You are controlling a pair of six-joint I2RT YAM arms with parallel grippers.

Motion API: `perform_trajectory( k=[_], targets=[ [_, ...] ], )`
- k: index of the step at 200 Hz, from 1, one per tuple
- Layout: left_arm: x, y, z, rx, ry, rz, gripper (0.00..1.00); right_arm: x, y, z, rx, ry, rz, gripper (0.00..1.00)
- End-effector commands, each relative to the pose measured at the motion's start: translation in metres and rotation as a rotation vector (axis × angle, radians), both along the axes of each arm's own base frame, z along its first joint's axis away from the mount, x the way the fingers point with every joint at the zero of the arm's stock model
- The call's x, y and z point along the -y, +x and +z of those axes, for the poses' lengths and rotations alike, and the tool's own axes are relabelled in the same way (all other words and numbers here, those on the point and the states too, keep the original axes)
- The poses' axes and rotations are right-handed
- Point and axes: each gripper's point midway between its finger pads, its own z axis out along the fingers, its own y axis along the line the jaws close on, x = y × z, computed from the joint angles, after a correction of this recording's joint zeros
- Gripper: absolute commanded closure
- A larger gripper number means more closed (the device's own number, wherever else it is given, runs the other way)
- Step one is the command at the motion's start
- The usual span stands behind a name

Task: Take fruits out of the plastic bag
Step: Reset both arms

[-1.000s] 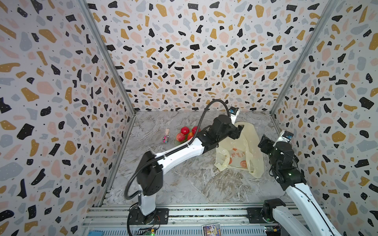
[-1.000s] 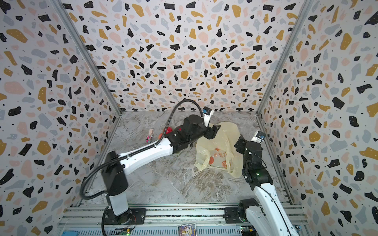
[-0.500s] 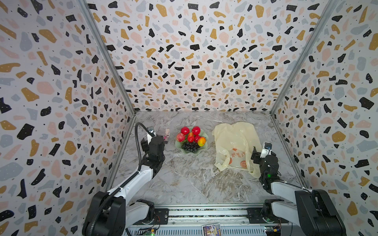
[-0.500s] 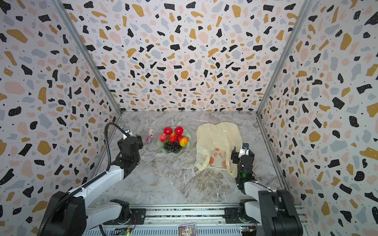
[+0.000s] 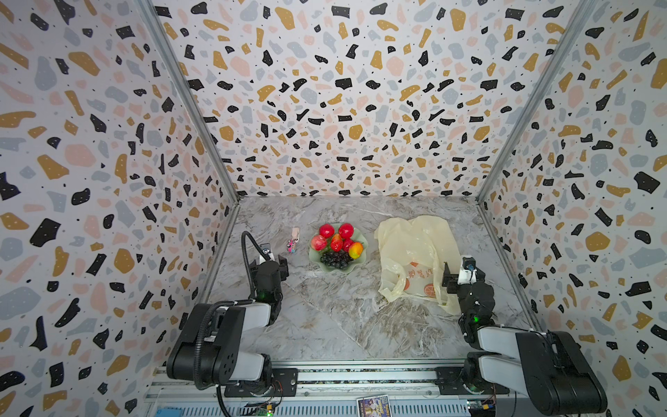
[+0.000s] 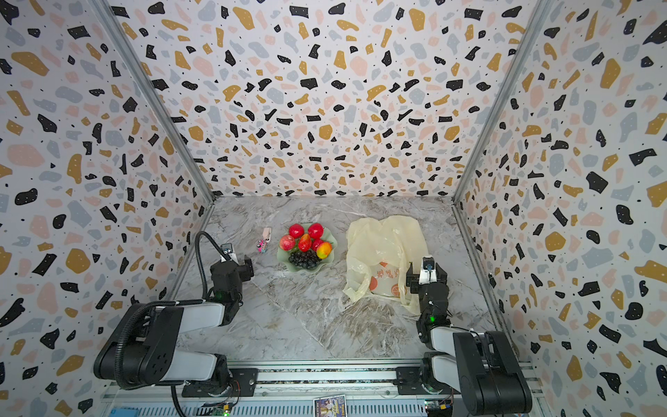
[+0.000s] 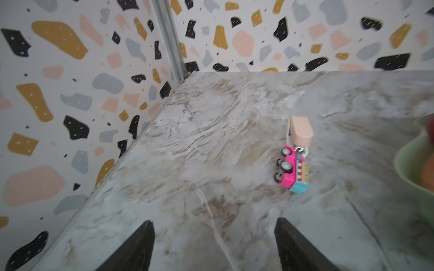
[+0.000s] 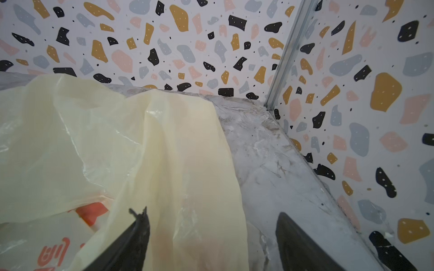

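You've pulled both arms back to the lower edge, left gripper (image 7: pixel 212 221) and right gripper (image 8: pixel 212 213) wide open and empty, with the fruits (image 5: pixel 335 242) on the plate (image 5: pixel 363 249) mid-frame and the plastic bag (image 5: pixel 415 245) flat right of centre, so the job looks finished

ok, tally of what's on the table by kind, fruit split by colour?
Red apples: 4
Red-yellow peach-like fruits: 2
Dark grape bunch: 1
Pale green plate: 1
Plastic bag: 1
Pink toy car charm: 1
Total: 10 visible; anything buried under the fruit pile is not counted.
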Motion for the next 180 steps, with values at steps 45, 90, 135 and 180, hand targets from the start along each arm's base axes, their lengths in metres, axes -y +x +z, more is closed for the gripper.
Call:
perform_trajectory(
  k=[45,90,135,180],
  targets=[
    [0.008,-0.011,0.025,0.175,-0.005,-0.074,0.14,-0.032,-0.009,0.035,0.154,0.065,0.229,0.16],
    [0.006,-0.010,0.025,0.177,-0.007,-0.059,0.13,-0.045,0.007,0.026,0.147,0.047,0.256,0.14],
    [0.006,-0.010,0.025,0.176,-0.008,-0.056,0.12,0.002,0.022,0.010,0.101,0.157,-0.018,0.08],
    [0.005,-0.010,0.025,0.174,-0.009,-0.050,0.00,-0.004,0.039,-0.001,0.027,0.098,-0.056,0.01]
  ],
)
